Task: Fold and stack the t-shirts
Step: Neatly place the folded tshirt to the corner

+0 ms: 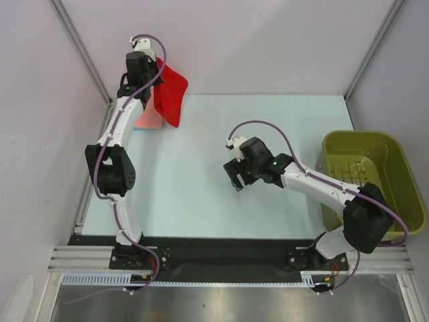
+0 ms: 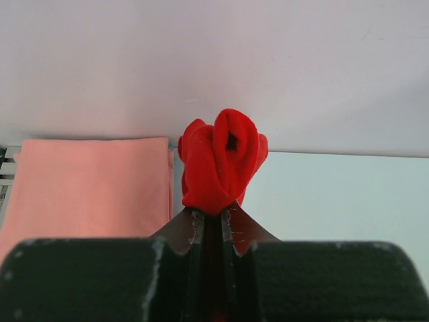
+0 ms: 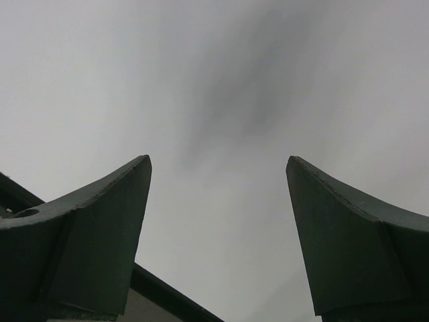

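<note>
Reading the top view first. The pale table [image 1: 221, 168] fills mid-frame, and the olive basket [image 1: 372, 178] sits at the right edge.

The salmon-pink t-shirt [image 1: 149, 119] lies flat in the upper left corner of the table, folded to a neat rectangle. I count that one as done. The red t-shirt [image 1: 171, 90] hangs in the air just right of it, lifted off the table. Whether it is already partly folded I cannot tell from this angle.

Judgement: roughly halfway. The red shirt is not yet laid on the pink one.

The left gripper [image 2: 213, 215] is clamped on the red cloth. The right gripper [image 1: 236, 180] hovers mid-table, well apart from both shirts and holding nothing.

Views compared:
- **Left wrist view:** shows the pinch itself, jaws tight on a rolled wad of red, with the pink shirt's straight edge at frame left. In the top view the arm hides that pinch.
- **Right wrist view:** shows only two fingers spread wide against blank grey, no cloth.
- **Top view:** alone shows the basket and the spacing between the arms.
</note>
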`<state>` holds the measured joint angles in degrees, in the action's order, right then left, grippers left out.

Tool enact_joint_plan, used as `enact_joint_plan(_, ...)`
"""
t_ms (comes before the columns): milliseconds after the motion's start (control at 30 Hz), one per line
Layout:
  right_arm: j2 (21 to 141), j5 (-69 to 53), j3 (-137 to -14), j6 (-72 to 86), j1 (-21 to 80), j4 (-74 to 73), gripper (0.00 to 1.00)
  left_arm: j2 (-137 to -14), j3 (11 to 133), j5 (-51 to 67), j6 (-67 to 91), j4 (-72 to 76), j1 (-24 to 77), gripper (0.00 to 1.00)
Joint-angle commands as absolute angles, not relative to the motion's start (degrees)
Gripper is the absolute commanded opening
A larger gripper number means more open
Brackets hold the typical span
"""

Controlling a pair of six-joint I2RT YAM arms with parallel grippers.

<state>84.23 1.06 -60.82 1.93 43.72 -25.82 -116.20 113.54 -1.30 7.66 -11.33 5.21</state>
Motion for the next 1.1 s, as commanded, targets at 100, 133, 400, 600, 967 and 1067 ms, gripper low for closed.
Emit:
enact_joint_plan(100, 84.46, 1.49, -62.14, 2.29, 43.95, -24.35, 0.87, -114.35, 114.08, -0.97, 8.97, -8.00, 5.71, 0.00)
enact_joint_plan(133, 84.55, 1.49, -62.23, 2.20, 43.95, -24.35, 0.87, -114.61, 114.17, -1.05, 8.70, -8.09, 5.71, 0.00)
enact_joint_plan(400, 86.57, 1.14, -63.36, 1.93, 43.42, -23.99, 0.87, -116.89, 114.61, -1.05, 6.77, -7.82, 5.28, 0.00)
enact_joint_plan(600, 88.68, 0.88, -64.86, 1.76, 43.51, -24.17, 0.87, -118.65, 116.28, -0.70, 5.89, -7.91, 3.52, 0.00)
enact_joint_plan(967, 92.63, 0.53, -68.02, 1.50, 43.42, -23.99, 0.87, -120.67, 119.26, -0.44, 3.79, -8.17, 0.26, 0.00)
enact_joint_plan(1067, 94.04, 0.53, -68.99, 1.32, 43.42, -24.08, 0.87, -122.34, 122.15, 0.79, 2.90, -9.23, 0.26, 0.00)
